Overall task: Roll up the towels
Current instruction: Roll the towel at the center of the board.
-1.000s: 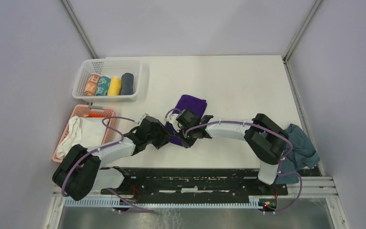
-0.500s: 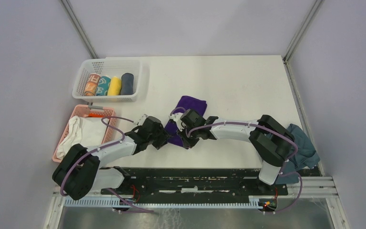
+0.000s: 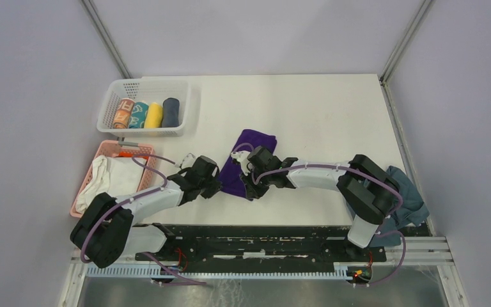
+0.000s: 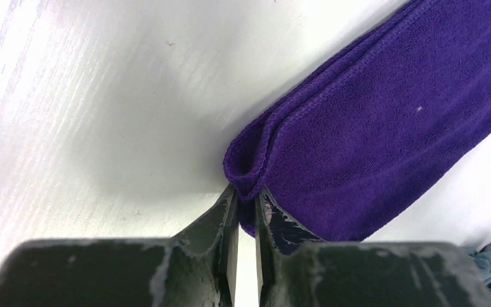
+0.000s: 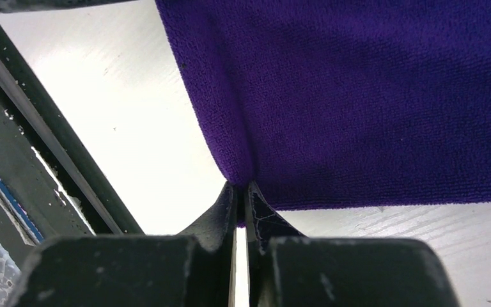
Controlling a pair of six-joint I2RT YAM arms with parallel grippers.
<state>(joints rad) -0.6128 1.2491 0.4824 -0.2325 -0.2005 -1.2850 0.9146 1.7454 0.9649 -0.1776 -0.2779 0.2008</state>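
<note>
The purple towel [image 3: 248, 153] lies folded flat mid-table, running from the far right toward the near left. My left gripper [image 3: 218, 186] is shut on its near-left corner; in the left wrist view the doubled hem [image 4: 248, 181] is pinched between the jaws [image 4: 245, 196]. My right gripper [image 3: 247, 190] is shut on the near edge of the same purple towel [image 5: 371, 96], with cloth bunched at the fingertips [image 5: 240, 187]. The slate-grey towel [image 3: 404, 192] lies crumpled at the table's right edge, partly behind the right arm.
At the far left a white basket [image 3: 187, 110] holds several rolled towels. A pink basket [image 3: 100, 152] nearer on the left holds a white cloth bundle [image 3: 112, 177]. A black rail [image 3: 256, 238] runs along the near edge, close to both grippers.
My left gripper has closed onto the purple towel's corner. The towel's near end has been drawn out flatter, and my left gripper has shifted slightly to the left.
</note>
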